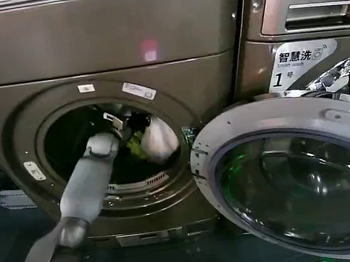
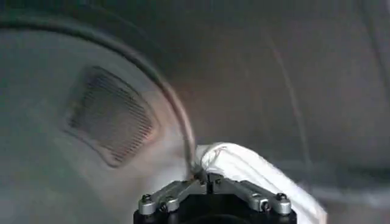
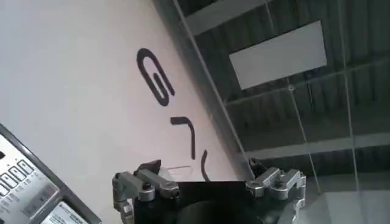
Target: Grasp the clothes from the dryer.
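The dryer [image 1: 109,50] takes up most of the head view, its round porthole open and its silver-rimmed glass door [image 1: 294,180] swung out to the robot's right, hinge side close to the opening. The left arm reaches through the porthole from the lower left, and the left claw [image 1: 130,126] sits at the drum mouth, closed tight on the clothes [image 1: 157,140]: the white piece bulges toward the right side of the porthole rim and a lime scrap shows just beneath the claw. In the left wrist view the left claw's fingers [image 2: 177,190] meet on a pinch of white fabric, with the drum's back wall and its vent grille behind. The grip looks like a thin fold only, though the view is blurred, so the bundle could slide out during withdrawal, or the lime piece, likely not pinched, could stay behind. The hanging cloth could also drag on the lower rim. Open room lies straight out and down-left; the door crowds the right. The right claw [image 3: 207,189] is raised elsewhere, spread wide and empty.
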Action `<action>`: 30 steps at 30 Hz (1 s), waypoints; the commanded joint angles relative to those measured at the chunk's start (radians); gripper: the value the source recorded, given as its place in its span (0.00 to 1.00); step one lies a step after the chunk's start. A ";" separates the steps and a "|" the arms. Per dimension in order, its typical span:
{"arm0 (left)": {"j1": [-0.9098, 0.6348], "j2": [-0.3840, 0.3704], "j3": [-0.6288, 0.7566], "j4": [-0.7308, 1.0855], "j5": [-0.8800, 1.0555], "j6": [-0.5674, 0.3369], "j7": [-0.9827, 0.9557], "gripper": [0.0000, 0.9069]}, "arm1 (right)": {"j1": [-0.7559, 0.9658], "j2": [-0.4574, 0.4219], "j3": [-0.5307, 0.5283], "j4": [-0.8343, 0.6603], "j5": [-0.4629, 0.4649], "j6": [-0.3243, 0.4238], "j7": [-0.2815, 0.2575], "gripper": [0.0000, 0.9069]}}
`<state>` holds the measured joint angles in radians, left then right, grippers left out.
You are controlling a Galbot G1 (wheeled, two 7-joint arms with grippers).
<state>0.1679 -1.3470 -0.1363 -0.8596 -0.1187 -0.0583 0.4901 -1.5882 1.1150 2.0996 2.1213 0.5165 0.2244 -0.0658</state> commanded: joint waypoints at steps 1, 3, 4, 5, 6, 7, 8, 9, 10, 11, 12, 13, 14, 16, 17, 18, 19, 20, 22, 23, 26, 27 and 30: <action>0.126 -0.027 -0.106 -0.255 -0.209 0.083 -0.435 0.00 | 0.003 0.007 -0.011 0.009 -0.004 -0.001 0.001 1.00; 0.141 -0.029 -0.118 -0.276 -0.216 0.111 -0.484 0.00 | 0.004 0.008 -0.013 0.010 -0.004 -0.001 0.001 1.00; 0.149 -0.029 -0.121 -0.286 -0.215 0.122 -0.519 0.00 | 0.004 0.008 -0.015 0.011 -0.004 -0.001 0.001 1.00; 0.156 -0.029 -0.124 -0.295 -0.215 0.134 -0.552 0.00 | 0.005 0.008 -0.017 0.012 -0.004 -0.001 0.001 1.00; 0.160 -0.029 -0.127 -0.305 -0.214 0.155 -0.599 0.00 | 0.006 0.009 -0.019 0.014 -0.005 -0.002 0.001 1.00; 0.165 -0.029 -0.128 -0.313 -0.214 0.172 -0.657 0.00 | 0.007 0.009 -0.021 0.016 -0.005 -0.003 0.001 1.00; 0.167 -0.029 -0.129 -0.316 -0.217 0.185 -0.665 0.00 | 0.008 0.009 -0.023 0.018 -0.005 -0.003 0.001 1.00; 0.174 -0.030 -0.132 -0.324 -0.219 0.196 -0.719 0.00 | 0.011 0.009 -0.027 0.022 -0.005 -0.006 0.001 1.00; 0.180 -0.029 -0.133 -0.332 -0.217 0.215 -0.748 0.00 | 0.012 0.009 -0.030 0.024 -0.006 -0.007 0.001 1.00; 0.182 -0.029 -0.133 -0.338 -0.222 0.232 -0.767 0.00 | 0.014 0.008 -0.033 0.026 -0.007 -0.009 0.001 1.00; 0.184 -0.029 -0.133 -0.344 -0.234 0.247 -0.787 0.00 | 0.015 0.008 -0.034 0.027 -0.007 -0.011 0.002 1.00; 0.185 -0.032 -0.134 -0.348 -0.244 0.270 -0.799 0.00 | 0.016 0.007 -0.036 0.029 -0.007 -0.013 0.002 1.00; 0.184 -0.033 -0.135 -0.348 -0.247 0.274 -0.801 0.00 | 0.016 0.007 -0.036 0.030 -0.007 -0.013 0.002 1.00; 0.180 -0.035 -0.133 -0.344 -0.242 0.274 -0.801 0.00 | 0.015 0.007 -0.036 0.029 -0.008 -0.013 0.002 1.00; 0.178 -0.037 -0.133 -0.343 -0.243 0.276 -0.800 0.00 | 0.015 0.008 -0.035 0.029 -0.008 -0.014 0.002 1.00; 0.177 -0.038 -0.132 -0.342 -0.243 0.279 -0.799 0.00 | 0.013 0.008 -0.033 0.027 -0.008 -0.014 0.002 1.00; 0.175 -0.039 -0.131 -0.342 -0.241 0.279 -0.799 0.00 | 0.012 0.008 -0.030 0.026 -0.008 -0.015 0.002 1.00; 0.175 -0.039 -0.130 -0.342 -0.241 0.279 -0.799 0.00 | 0.011 0.008 -0.030 0.026 -0.008 -0.015 0.002 1.00; 0.174 -0.043 -0.130 -0.341 -0.238 0.285 -0.800 0.00 | 0.011 0.007 -0.025 0.023 -0.008 -0.015 0.005 1.00; 0.173 -0.044 -0.129 -0.340 -0.237 0.285 -0.799 0.00 | 0.011 0.006 -0.023 0.022 -0.008 -0.016 0.007 1.00; 0.173 -0.045 -0.128 -0.337 -0.234 0.284 -0.798 0.00 | 0.012 0.005 -0.021 0.021 -0.008 -0.017 0.008 1.00; 0.173 -0.045 -0.128 -0.336 -0.233 0.284 -0.797 0.00 | 0.012 0.006 -0.021 0.021 -0.008 -0.017 0.008 1.00; 0.175 -0.044 -0.128 -0.335 -0.229 0.282 -0.796 0.00 | 0.011 0.009 -0.024 0.024 -0.008 -0.019 0.010 1.00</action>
<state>0.3280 -1.3886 -0.2566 -1.1695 -0.3334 0.1880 -0.2262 -1.5770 1.1213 2.0779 2.1423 0.5085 0.2080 -0.0584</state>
